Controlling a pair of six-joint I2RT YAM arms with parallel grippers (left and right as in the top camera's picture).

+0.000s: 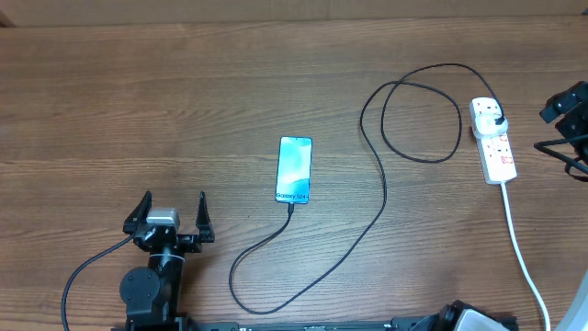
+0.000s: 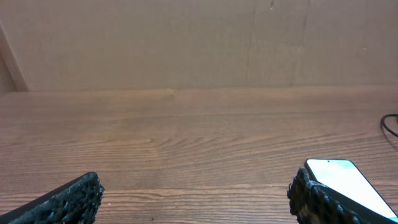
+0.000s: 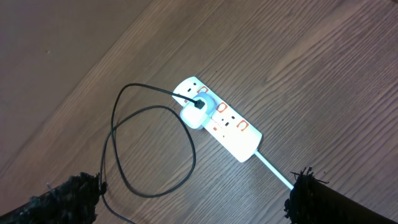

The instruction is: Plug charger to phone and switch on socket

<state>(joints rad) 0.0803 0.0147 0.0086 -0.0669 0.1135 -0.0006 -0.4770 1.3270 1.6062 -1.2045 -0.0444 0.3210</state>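
The phone [image 1: 294, 170] lies flat mid-table with its light-blue screen up; its corner also shows in the left wrist view [image 2: 345, 180]. The black charger cable [image 1: 381, 198] runs from the phone's near end, where its tip sits at the port, in a long loop to a plug head [image 3: 196, 113] seated in the white socket strip [image 1: 496, 147]. The strip with its red-marked switches also shows in the right wrist view [image 3: 239, 134]. My left gripper [image 1: 171, 213] is open and empty, left of the phone [image 2: 196, 202]. My right gripper [image 1: 562, 103] is open and empty above and right of the strip [image 3: 193, 196].
The strip's white cord [image 1: 524, 253] runs toward the table's front right edge. The cable forms a loop [image 1: 423, 115] left of the strip. A beige wall [image 2: 186, 43] stands behind the wooden table [image 1: 138, 101].
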